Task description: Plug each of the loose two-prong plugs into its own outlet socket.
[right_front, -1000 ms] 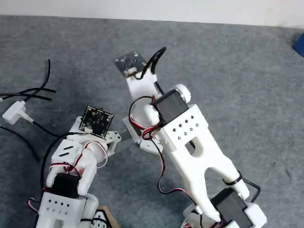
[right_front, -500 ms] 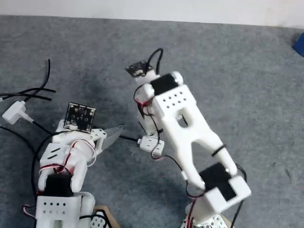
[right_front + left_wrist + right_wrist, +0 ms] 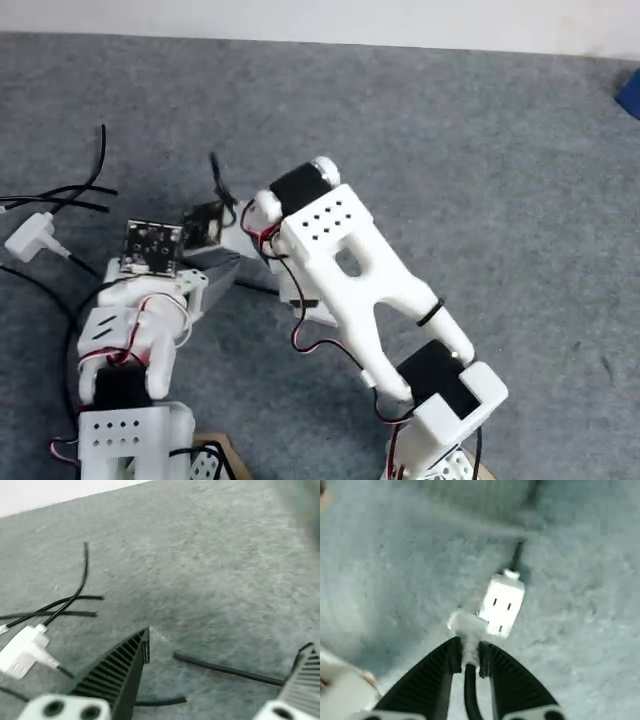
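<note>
Right claw (image 3: 468, 649) pinches a white plug (image 3: 465, 623) above the outlet socket (image 3: 505, 602); left claw (image 3: 227, 640) spread wide.

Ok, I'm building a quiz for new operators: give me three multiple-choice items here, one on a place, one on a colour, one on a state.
1. The loose plug lies: A on the carpet; B in a box; C on a shelf.
2. The outlet socket is: A black; B white; C red.
3. The right gripper is: A open; B shut on a second plug; C shut on nothing.

Answers: A, carpet shows all around it; B, its slotted face is white; B, it clamps the second plug just behind the white head.
</note>
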Available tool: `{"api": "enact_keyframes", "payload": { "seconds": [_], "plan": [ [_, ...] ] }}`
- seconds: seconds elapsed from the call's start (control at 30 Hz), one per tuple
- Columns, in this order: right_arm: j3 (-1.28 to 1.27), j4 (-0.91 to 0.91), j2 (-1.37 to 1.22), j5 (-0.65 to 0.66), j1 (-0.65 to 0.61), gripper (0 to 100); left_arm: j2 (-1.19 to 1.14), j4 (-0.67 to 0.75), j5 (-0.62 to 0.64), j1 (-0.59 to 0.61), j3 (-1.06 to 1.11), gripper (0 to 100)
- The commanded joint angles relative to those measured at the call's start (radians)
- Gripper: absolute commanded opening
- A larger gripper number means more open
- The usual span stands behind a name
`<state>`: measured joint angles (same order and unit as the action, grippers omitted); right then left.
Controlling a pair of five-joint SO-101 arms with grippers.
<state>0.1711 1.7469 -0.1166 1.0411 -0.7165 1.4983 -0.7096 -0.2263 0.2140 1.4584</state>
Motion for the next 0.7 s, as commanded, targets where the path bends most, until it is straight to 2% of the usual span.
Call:
{"api": "enact_keyframes", "payload": {
  "seconds": [0.0,0.17,0.33,0.67],
  "plan": [
    [0.002,-0.039,0.01,0.071,-0.007,0.7,-0.004,0.025,0.011,0.05,-0.021,42],
    [-0.021,-0.082,0.004,0.066,0.002,0.7,-0.004,0.025,0.009,0.048,-0.019,42],
    [-0.102,-0.151,0.004,-0.044,0.028,0.7,-0.002,0.023,0.009,0.051,-0.019,42],
    [-0.168,-0.251,0.01,-0.037,0.071,0.7,-0.002,0.02,0.009,0.05,-0.021,42]
  ]
}}
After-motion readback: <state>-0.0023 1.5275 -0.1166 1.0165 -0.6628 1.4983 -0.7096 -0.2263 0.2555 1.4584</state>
